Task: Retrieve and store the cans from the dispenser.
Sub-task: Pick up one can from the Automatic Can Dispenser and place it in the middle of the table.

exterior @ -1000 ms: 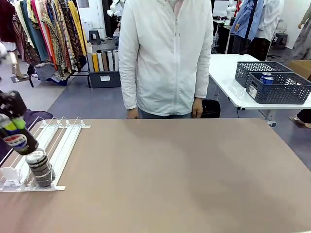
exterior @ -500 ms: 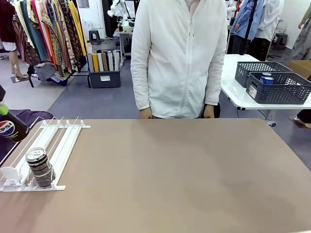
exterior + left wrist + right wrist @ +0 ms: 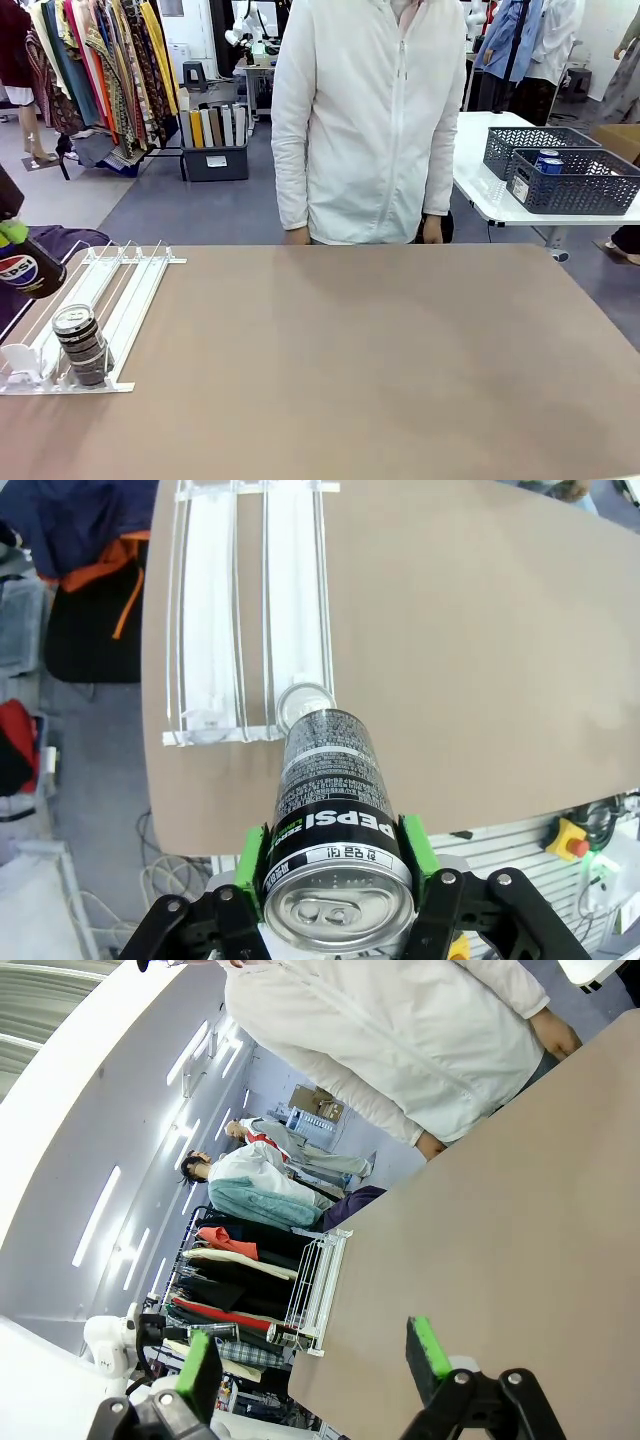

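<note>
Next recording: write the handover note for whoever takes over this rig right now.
Left gripper: jaws shut on a Pepsi can, held up in the air near the dispenser.
Right gripper: jaws open, empty.
One other can sits at the dispenser's front stop.
Done: one can taken out.
Left: store the held can, then fetch the one at the stop.

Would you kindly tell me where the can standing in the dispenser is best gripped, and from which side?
Grip the can around its upper body, probably coming straight down from above. It stands upright at the near end of the dispenser, silver top up, and rises well clear of the low lane sides, so fingers can straddle it there.
</note>
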Robot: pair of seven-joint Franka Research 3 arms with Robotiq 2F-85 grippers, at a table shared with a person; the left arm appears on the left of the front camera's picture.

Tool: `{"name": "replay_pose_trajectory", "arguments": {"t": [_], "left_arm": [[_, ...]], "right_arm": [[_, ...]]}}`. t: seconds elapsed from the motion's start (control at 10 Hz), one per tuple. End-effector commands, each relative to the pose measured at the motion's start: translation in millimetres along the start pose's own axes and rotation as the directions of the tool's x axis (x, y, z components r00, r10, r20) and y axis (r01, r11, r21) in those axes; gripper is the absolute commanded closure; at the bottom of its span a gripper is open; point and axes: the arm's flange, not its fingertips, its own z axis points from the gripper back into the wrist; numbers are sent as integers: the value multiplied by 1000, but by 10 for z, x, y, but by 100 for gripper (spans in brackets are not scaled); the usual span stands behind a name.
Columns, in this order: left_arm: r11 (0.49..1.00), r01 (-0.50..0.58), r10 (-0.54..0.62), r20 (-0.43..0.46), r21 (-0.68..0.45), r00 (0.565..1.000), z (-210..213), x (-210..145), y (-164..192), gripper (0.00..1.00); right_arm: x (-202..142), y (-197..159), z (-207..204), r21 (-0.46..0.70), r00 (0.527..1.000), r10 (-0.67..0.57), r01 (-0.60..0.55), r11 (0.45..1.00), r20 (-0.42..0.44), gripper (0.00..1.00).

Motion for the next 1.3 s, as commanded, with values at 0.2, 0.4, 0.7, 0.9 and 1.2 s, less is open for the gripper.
{"name": "replay_pose_trajectory", "arguments": {"t": [0.2, 0.4, 0.7, 0.9, 1.2], "left_arm": [[988, 154, -155, 50, 28, 987, 3, 501, -933, 100], [935, 349, -347, -40, 69, 937, -357, 859, -1957, 100], [765, 641, -640, -178, -58, 748, -1251, 1051, -3414, 100], [689, 711, -720, -248, -142, 648, -1795, 963, -4029, 100], [665, 717, -744, -280, -210, 607, -2496, 760, -4376, 100]], "right_arm": [[29, 36, 5, 14, 1000, -2, 2, 1000, 11, 0], [29, 36, 5, 14, 1000, -2, 2, 1000, 11, 0], [29, 36, 5, 14, 1000, -2, 2, 1000, 11, 0], [29, 36, 5, 14, 1000, -2, 2, 1000, 11, 0], [29, 36, 5, 14, 1000, -2, 2, 1000, 11, 0]]}}
